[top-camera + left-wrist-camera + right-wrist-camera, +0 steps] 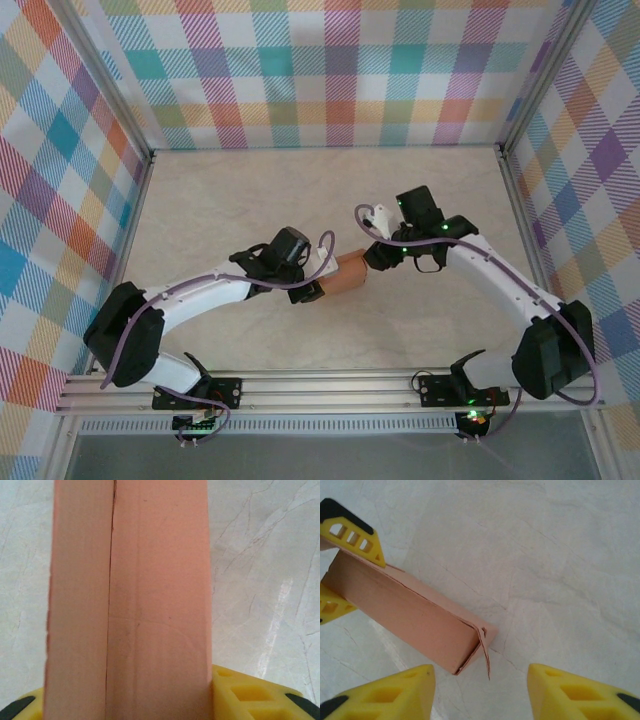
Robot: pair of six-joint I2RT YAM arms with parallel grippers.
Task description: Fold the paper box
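Left gripper (345, 570) pinches the paper box (415, 615); right gripper (480, 672) hangs spread by its loose end flap (485, 652), which skewed closing could crumple.

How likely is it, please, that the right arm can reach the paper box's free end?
Probably yes: the right gripper stands open just short of the free end of the paper box, nothing between; the left gripper holds the far end.

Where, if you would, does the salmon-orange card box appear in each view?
Top external: salmon-orange card box near the centre.
Left wrist: box runs bottom to top, left of centre.
Right wrist: box slants across the left half.
Shared landmark: pale marbled tabletop.
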